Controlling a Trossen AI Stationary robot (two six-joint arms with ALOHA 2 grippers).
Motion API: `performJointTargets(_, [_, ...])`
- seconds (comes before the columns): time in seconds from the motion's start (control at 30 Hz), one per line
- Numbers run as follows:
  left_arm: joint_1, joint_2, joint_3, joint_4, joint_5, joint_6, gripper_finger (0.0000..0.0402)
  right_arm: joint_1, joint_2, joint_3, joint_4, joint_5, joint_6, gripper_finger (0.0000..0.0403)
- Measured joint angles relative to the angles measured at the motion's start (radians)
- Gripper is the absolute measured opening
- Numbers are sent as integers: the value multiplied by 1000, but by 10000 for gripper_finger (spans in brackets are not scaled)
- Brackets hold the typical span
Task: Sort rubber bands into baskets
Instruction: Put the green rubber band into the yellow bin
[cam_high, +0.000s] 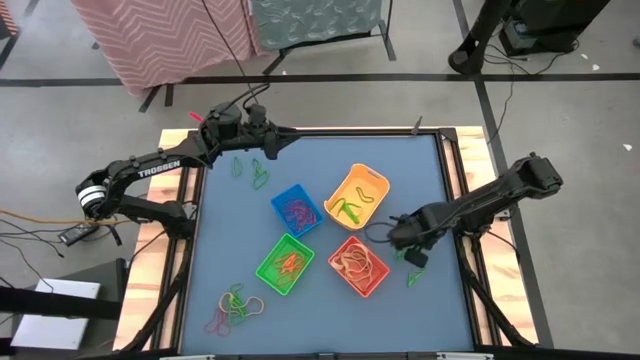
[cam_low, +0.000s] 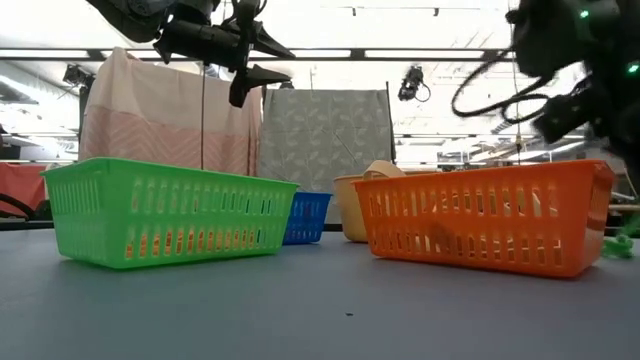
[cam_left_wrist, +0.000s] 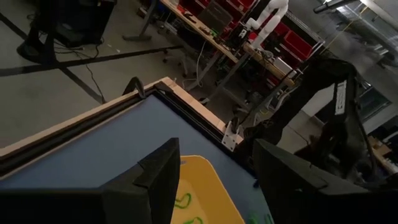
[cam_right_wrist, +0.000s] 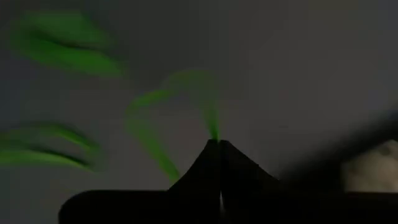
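From the high view, I see the right gripper (cam_high: 409, 252) low at the table's right side, just beside the orange basket (cam_high: 359, 266), among loose green rubber bands (cam_high: 412, 276). The left gripper (cam_high: 268, 140) waits at the far edge near more green bands. The blue basket (cam_high: 296, 209), yellow basket (cam_high: 357, 195) and green basket (cam_high: 286, 262) cluster mid-table.

In the low view, the left gripper hangs well above the baskets, jaws parted and empty.

In the right wrist view, my fingertips (cam_right_wrist: 211, 152) are clenched on a green band (cam_right_wrist: 149, 118), pinched at one end, probably so that it lifts clear.
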Motion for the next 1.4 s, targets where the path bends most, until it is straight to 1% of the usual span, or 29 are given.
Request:
performJointTargets(0.03, [0, 0, 0, 0, 0, 1, 206, 0, -20, 8, -60, 18, 1, 4])
performJointTargets(0.1, [0, 0, 0, 0, 0, 1, 206, -4, -66, 35, -96, 45, 20, 4])
performJointTargets(0.2, [0, 0, 0, 0, 0, 1, 206, -19, -129, 58, -214, 75, 53, 3])
performJointTargets(0.33, [0, 0, 0, 2, 0, 2, 206, -58, -200, 95, -233, 162, 134, 2])
performJointTargets(0.43, [0, 0, 0, 0, 0, 2, 206, -101, -234, 110, -83, 229, 142, 2])
performJointTargets(0.53, [0, 0, 0, 0, -4, 2, 206, -154, -229, 110, 143, 262, 78, 2])
performJointTargets(0.67, [0, 0, 0, 2, -13, 2, 206, -222, -156, 110, 476, 286, -40, 2])
performJointTargets(0.77, [0, 0, 0, 1, -13, 2, 206, -276, -85, 111, 705, 285, -116, 2])
performJointTargets(0.83, [0, 0, 0, 1, -13, 0, 206, -308, -36, 111, 778, 273, -126, 2])
performJointTargets(0.97, [0, 0, 0, 1, -13, -1, 206, -357, 41, 110, 765, 233, -119, 6])
performJointTargets(1.07, [0, 0, 0, 1, -13, -1, 206, -384, 64, 110, 770, 187, -77, 23])
performJointTargets(1.17, [0, 0, 0, 1, -13, -1, 206, -410, 59, 110, 765, 143, -66, 50])
performJointTargets(1.27, [0, 0, 0, 1, -13, -1, 206, -430, 36, 110, 750, 112, -102, 90])
performJointTargets(1.4, [0, 0, 0, 1, -20, 1, 206, -432, -1, 110, 749, 121, -219, 160])
